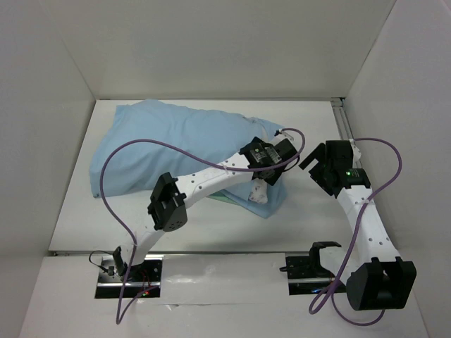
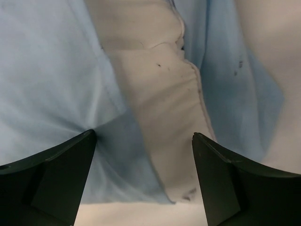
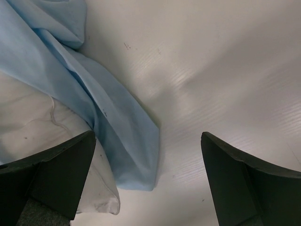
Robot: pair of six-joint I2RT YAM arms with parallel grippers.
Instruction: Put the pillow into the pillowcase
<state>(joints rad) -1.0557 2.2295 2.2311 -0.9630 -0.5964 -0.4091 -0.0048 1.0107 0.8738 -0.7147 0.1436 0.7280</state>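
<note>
Pillowcase (image 1: 176, 144), light blue, lies crumpled on the table (image 1: 77, 211), reaching from the far left corner toward the middle. Pillow (image 2: 160, 94), white, shows only as a bare strip at the case's near right end; in the left wrist view you see blue cloth on both sides of that strip. The rest of the case bulges, its contents hidden. Your left gripper (image 1: 266, 169) hangs over that open end with its fingers spread wide and nothing pinched between them; cloth and pillow lie below the gap. You cannot tell whether the tips touch the fabric. Your right gripper (image 3: 148, 136) sits just right of the case's edge, fingers likewise apart and holding nothing. In its wrist view a folded blue flap and a white pillow corner lie by the left finger, and the right finger is over bare table
</note>
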